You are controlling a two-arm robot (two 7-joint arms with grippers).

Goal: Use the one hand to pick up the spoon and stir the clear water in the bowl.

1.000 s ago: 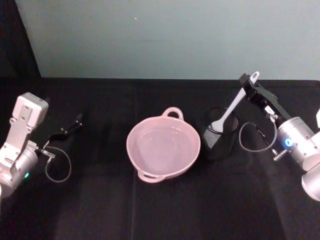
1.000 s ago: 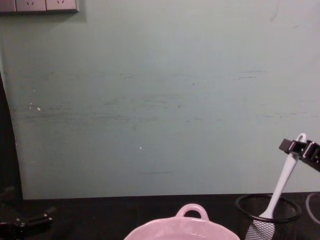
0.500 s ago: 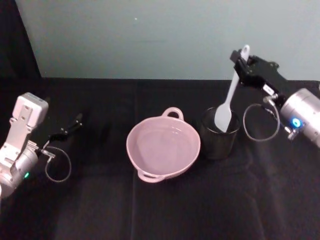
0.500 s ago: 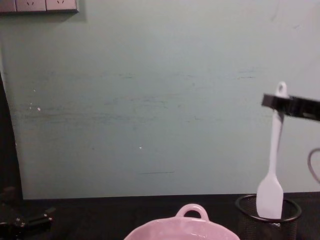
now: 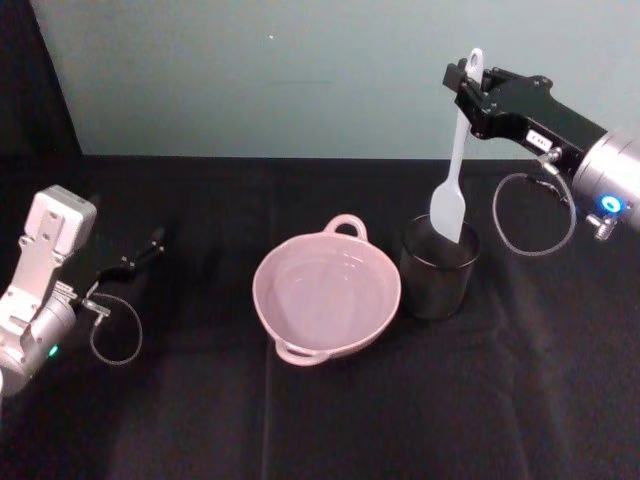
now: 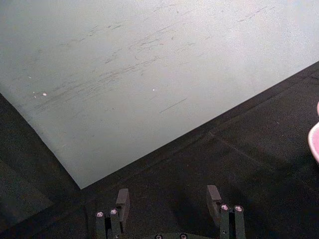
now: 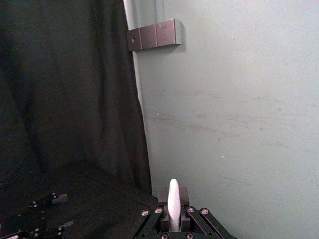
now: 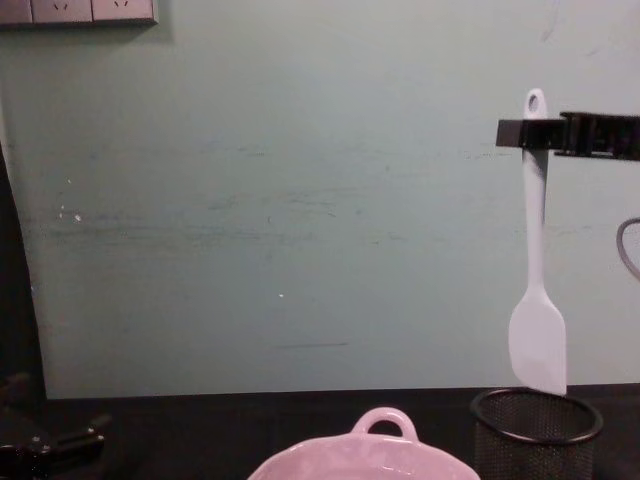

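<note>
While the right pincer [image 5: 464, 92] hangs high above the bench [image 5: 320, 420], it pinches the spoon [image 5: 455, 170] just under the small hole at the handle end, so the spoon hangs straight down beneath it. In the head view, the pale head overlaps the mouth of the black mesh cup [image 5: 438, 280] directly under the pincer. The chest view gives the height more clearly: the right pincer [image 8: 530, 132] holds the spoon [image 8: 537, 280] upright, and the head's lower edge sits about level with the rim of the mesh cup [image 8: 535, 430]. Whether it is fully clear of the cup cannot be told. From the right wrist, the handle tip [image 7: 173, 198] shows as a thin white blade pressed between the fingers [image 7: 183, 195].

Below the right pincer and toward the robot's left, beside the cup, the pink bowl [image 5: 262, 300] rests on the bench with clear water [image 5: 325, 295] in it. The chest view catches its loop handle and far rim [image 8: 385, 422].

Well apart from the bowl, on its other side, the left pincer [image 5: 140, 255] lies low by the bench. Its wrist view shows the fingers [image 6: 122, 199] spread, with nothing between them.
</note>
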